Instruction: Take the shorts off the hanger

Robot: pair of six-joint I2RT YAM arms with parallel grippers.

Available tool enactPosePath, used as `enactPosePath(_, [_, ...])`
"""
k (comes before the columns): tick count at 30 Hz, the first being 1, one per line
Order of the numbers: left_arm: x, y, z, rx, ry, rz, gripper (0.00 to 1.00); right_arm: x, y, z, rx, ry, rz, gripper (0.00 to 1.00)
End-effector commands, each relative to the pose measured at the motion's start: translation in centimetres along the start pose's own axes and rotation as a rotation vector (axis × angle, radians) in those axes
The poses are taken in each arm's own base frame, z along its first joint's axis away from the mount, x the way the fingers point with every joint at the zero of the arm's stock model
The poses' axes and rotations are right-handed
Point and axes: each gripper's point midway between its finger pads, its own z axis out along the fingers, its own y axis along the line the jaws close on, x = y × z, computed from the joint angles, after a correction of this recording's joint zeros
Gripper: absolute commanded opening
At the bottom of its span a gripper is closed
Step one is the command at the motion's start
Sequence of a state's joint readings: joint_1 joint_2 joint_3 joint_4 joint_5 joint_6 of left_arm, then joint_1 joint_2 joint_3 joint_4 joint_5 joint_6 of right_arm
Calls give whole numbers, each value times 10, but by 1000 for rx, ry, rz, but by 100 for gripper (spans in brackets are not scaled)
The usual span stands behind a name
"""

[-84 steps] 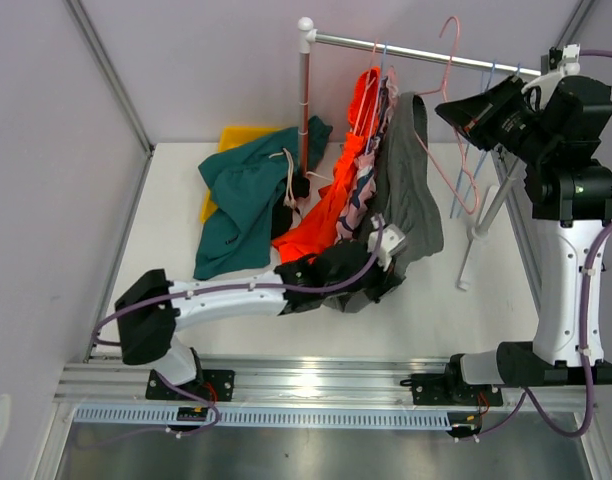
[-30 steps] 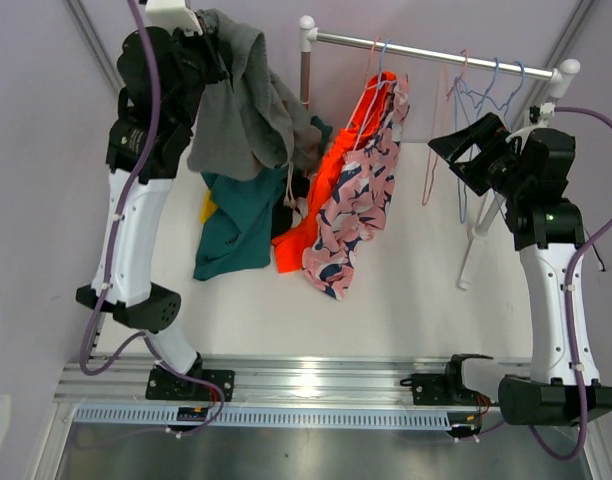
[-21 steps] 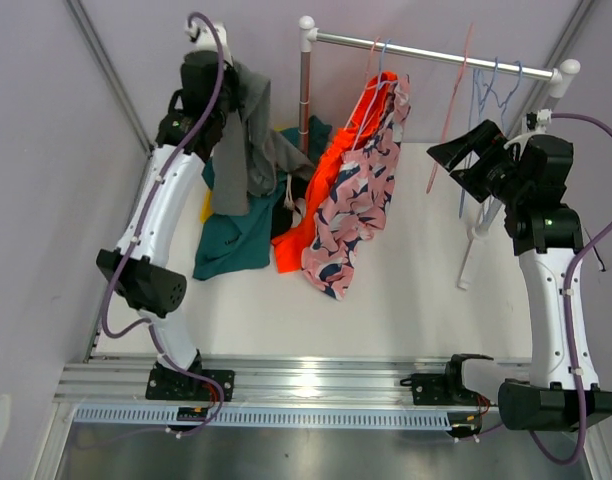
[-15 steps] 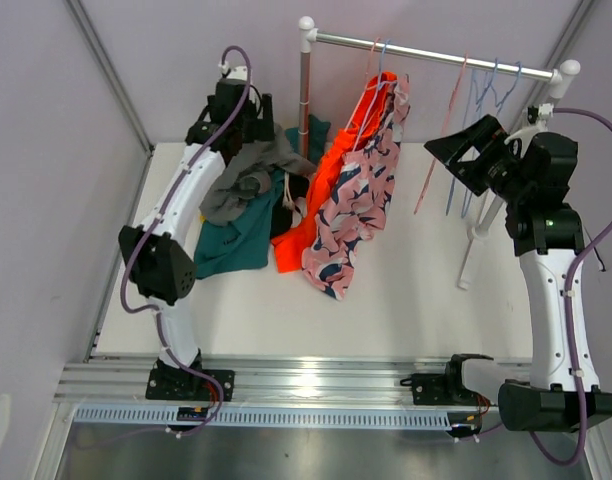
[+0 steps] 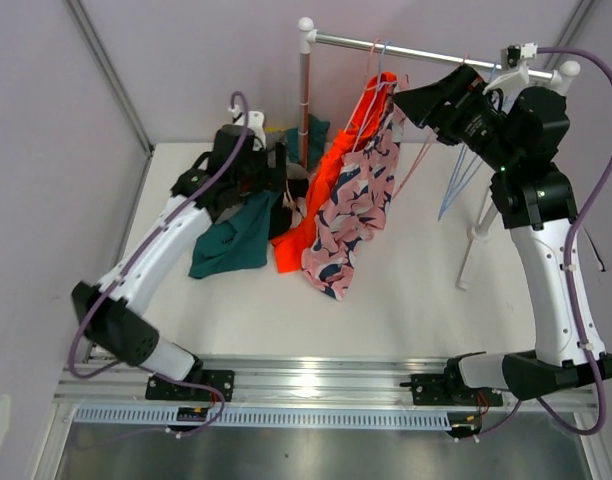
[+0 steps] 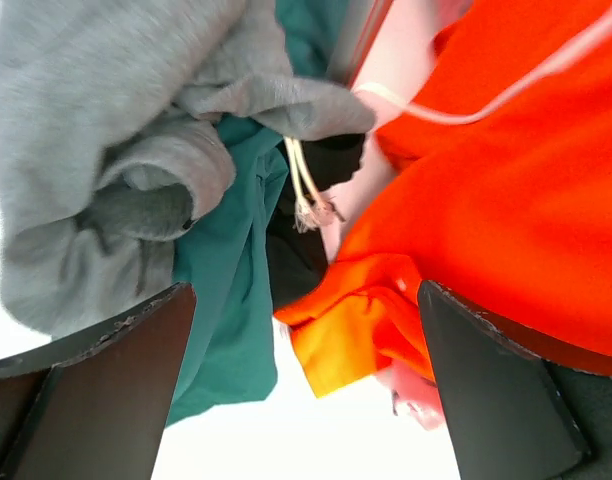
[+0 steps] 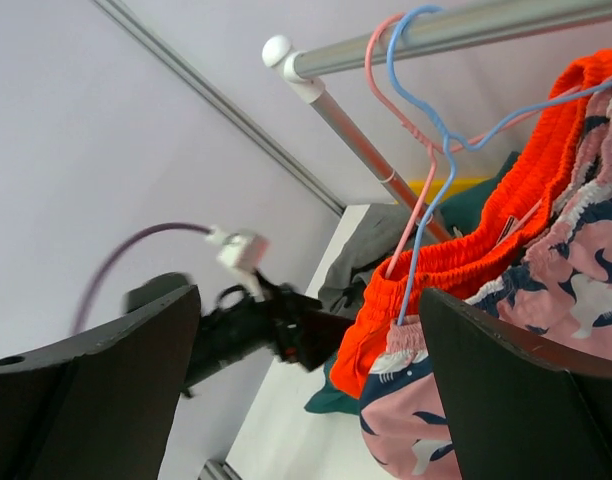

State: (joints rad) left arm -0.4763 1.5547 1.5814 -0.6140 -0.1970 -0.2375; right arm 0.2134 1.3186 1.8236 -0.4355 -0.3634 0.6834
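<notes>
Top external view: the left arm reaches across the table point(image 5: 426, 300) to a heap of clothes at the foot of the post point(image 5: 305, 100), with the left gripper point(image 6: 306, 290) well above the heap. Left wrist view shows its fingers point(image 6: 96, 380) spread wide with nothing between them; it has let go and grips nothing. Right under it lie the grey shorts point(image 6: 96, 150), bunched up on top of the teal shorts point(image 6: 231, 300). The black shorts point(image 6: 301, 260) are tucked between the teal pair and the hanging orange pair, and a pale drawstring point(image 6: 306, 185) trails over them.

The orange shorts point(image 5: 331, 190) and the pink patterned shorts point(image 5: 351, 215) hang side by side from the rail point(image 5: 426, 50), touching each other, their lower ends reaching the table. In the right wrist view the orange pair seems to be on a pink hanger point(image 7: 401, 110) and the patterned pair on a blue hanger point(image 7: 426, 200).

The right gripper point(image 7: 308, 292) is held high, just beside the rail and near the tops of the two hanging pairs. Its fingers point(image 7: 506, 390) stand wide apart and hold nothing. Further right on the rail, behind that arm, hang bare hangers point(image 5: 454, 190)
</notes>
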Motion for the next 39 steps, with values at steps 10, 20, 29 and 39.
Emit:
enactPosePath(10, [5, 14, -94, 100, -201, -70, 99, 44, -33, 88, 57, 68, -28, 77])
enactPosePath(20, [28, 23, -108, 92, -198, -62, 99, 66, -67, 123, 124, 97, -10, 42])
enactPosePath(29, [34, 23, -104, 94, -187, -54, 99, 72, -65, 121, 143, 103, -11, 1])
enactPosePath(39, [-20, -92, -168, 611, -380, 140, 99, -5, 4, 68, 79, -64, -72, 0])
